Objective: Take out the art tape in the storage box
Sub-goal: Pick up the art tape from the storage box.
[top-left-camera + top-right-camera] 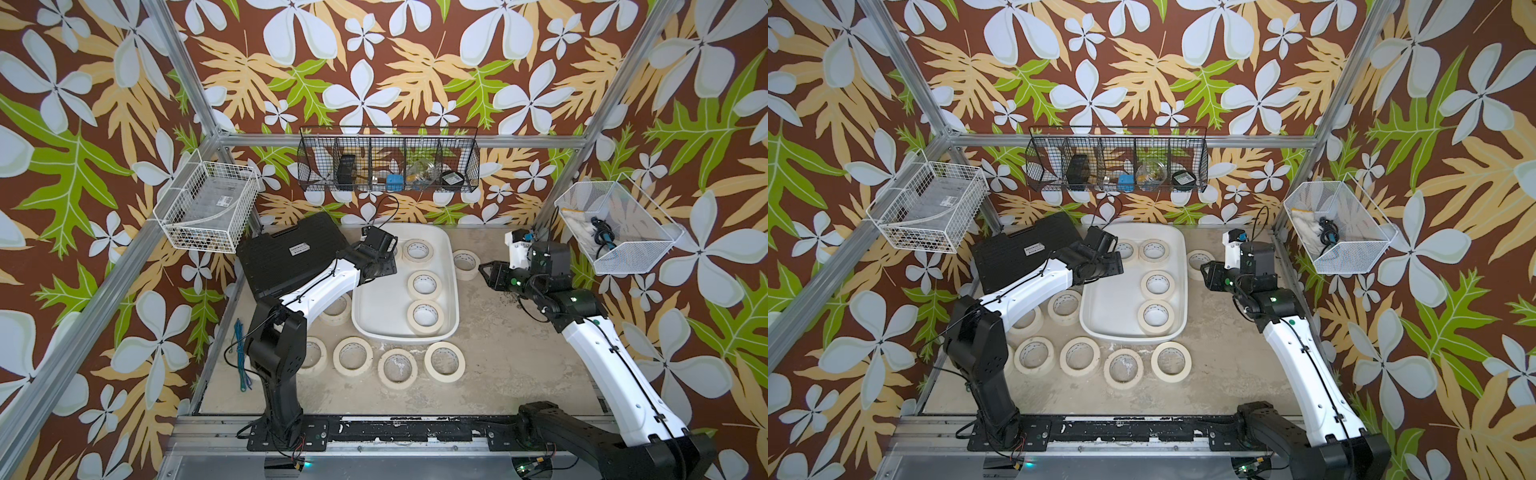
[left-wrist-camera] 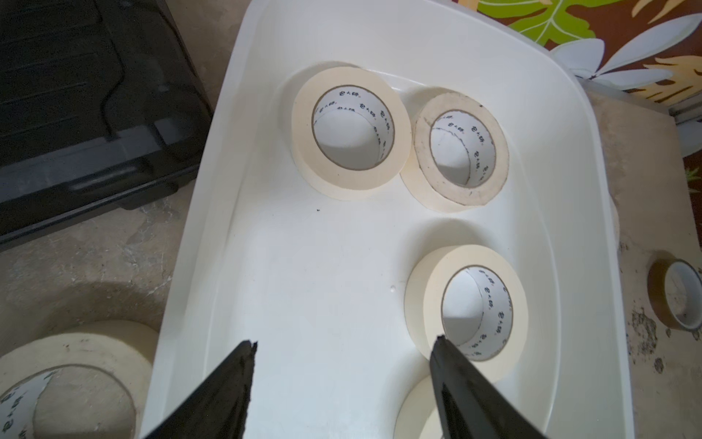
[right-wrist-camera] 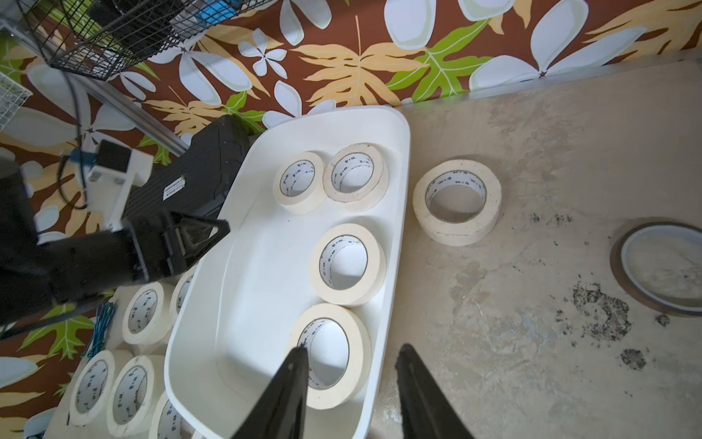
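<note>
4 rolls of art tape are inside the storage box, all lying flat: 2 touching each other at the far end, 1 in the middle, 1 at the near end. The other rolls sit flat on the counter around the box, so I'd call this well past halfway.

Looks to me like the left arm is lining up the next pick. To do it well, drop 1 finger into the core and 1 outside the ring, then pinch the wall. Lift straight up until the roll clears the sloped rim, then carry it out. For the far pair, grab the side away from the neighbour or the other roll may get dragged along. The box could also slide if a finger catches its wall.

Pose: the left arm reaches forward past the black case, wrist tipped down over the box's left side. The left jaws are wide open, holding nothing, up above the box floor. The right arm bends in from the right. The right jaws sit just beside the box's right wall, pointing at it, parted a moderate way and empty.
</note>
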### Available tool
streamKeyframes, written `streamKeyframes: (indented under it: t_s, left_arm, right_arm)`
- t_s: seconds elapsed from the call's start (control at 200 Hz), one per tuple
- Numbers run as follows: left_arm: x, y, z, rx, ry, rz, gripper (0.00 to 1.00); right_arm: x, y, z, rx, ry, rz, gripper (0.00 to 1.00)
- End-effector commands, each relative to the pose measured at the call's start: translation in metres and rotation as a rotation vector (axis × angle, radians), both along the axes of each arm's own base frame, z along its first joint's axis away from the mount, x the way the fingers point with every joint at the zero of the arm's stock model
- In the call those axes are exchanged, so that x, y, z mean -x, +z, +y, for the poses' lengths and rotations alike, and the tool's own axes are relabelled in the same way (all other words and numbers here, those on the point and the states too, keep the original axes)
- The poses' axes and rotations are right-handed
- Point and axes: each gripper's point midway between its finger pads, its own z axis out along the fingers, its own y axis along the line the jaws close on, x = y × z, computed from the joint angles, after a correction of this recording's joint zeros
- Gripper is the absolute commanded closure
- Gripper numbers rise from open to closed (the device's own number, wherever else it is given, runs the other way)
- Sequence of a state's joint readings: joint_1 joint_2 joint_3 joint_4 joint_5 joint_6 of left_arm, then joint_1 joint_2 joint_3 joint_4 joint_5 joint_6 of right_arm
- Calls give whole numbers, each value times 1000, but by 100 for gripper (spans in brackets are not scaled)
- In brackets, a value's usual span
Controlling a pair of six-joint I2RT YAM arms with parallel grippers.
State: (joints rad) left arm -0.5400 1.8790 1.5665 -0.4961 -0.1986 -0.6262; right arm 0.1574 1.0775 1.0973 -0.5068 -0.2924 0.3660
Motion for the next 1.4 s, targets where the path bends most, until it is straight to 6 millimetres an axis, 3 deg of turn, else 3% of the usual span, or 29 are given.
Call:
streamKeyframes:
  t_s: [0.0,0.245,0.661,0.961,1.306,1.396]
  left_arm:
    - [-20,-8,2,14,59,-10,24]
    - [-59,-39,9,27,134,7,24]
    - [-108,-80,5,74,162,58,25]
    - [-119,-102,6,59,178,77,30]
    - [-118,-115,4,68,165,100,48]
    - [-117,-115,3,70,158,104,57]
  right_arm:
    - [16,-12,7,-18,28,43,58]
    - [39,-29,8,-18,38,73,59]
    - [52,-53,10,11,64,145,59]
    - [55,-59,9,24,67,159,60]
    - [55,-60,11,25,70,163,60]
    - [54,-60,12,23,72,163,60]
